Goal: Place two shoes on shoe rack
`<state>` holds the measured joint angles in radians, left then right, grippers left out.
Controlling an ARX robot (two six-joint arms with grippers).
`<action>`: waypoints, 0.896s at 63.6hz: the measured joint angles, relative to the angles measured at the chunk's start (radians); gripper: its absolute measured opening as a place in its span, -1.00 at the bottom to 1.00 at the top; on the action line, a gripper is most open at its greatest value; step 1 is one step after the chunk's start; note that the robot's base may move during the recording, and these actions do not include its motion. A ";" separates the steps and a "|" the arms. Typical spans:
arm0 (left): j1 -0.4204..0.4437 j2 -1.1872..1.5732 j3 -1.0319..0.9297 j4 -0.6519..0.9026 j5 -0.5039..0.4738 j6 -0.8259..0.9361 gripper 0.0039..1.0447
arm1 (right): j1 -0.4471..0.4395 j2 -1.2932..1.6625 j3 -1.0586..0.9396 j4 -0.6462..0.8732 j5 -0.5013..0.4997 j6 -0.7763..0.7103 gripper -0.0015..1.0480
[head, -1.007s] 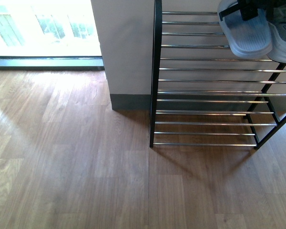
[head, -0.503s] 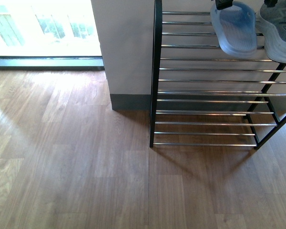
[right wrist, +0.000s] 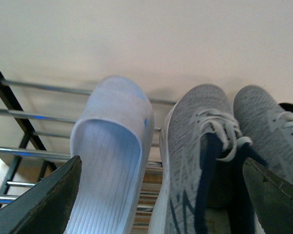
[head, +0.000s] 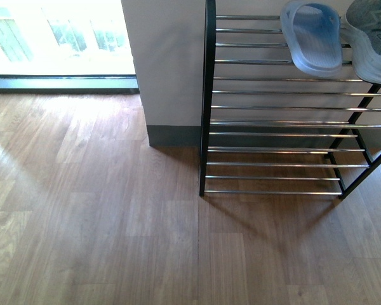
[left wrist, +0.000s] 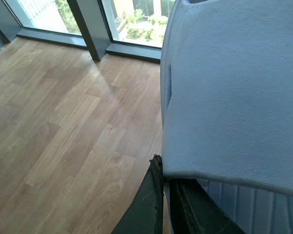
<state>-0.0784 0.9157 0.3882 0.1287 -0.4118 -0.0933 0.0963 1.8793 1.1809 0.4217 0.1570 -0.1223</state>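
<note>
The black gripper seen above the slide (head: 314,39) earlier has left the front view; the slide lies on the rack's (head: 208,95) top bars beside a sneaker (head: 373,39). The right gripper (right wrist: 161,204) is spread wide, facing slide and sneakers. Left gripper (left wrist: 165,204): nearly closed beside a second slide (left wrist: 234,92); grip indeterminate.

Pale blue slide sandal (head: 314,39) on shoe rack (head: 273,108) top tier; grey knit sneaker (head: 371,38) just beside.

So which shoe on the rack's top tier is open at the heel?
The pale blue rubber slide sandal, lying left of the grey knit sneakers in the front view. It has one wide strap and a bare ribbed footbed; the sneakers are laced, with closed navy collars.
</note>
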 joint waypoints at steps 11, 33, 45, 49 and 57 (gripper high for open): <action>0.000 0.000 0.000 0.000 0.000 0.000 -0.97 | -0.040 -0.192 -0.206 0.153 -0.135 0.071 0.82; 0.000 0.000 0.000 0.000 0.000 0.000 -0.97 | -0.130 -0.509 -0.662 0.444 -0.312 0.156 0.82; 0.000 0.000 0.000 0.000 0.000 0.000 -0.97 | -0.188 -0.507 -0.782 0.595 -0.348 0.235 0.82; 0.000 0.000 0.000 0.000 0.000 0.000 -0.97 | -0.190 -0.505 -0.785 0.598 -0.349 0.244 0.82; 0.000 0.000 0.000 0.000 0.000 0.000 -0.97 | -0.176 -0.544 -0.806 0.540 -0.246 0.192 0.56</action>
<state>-0.0784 0.9157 0.3882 0.1287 -0.4118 -0.0933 -0.0799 1.3354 0.3744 0.9619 -0.0887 0.0696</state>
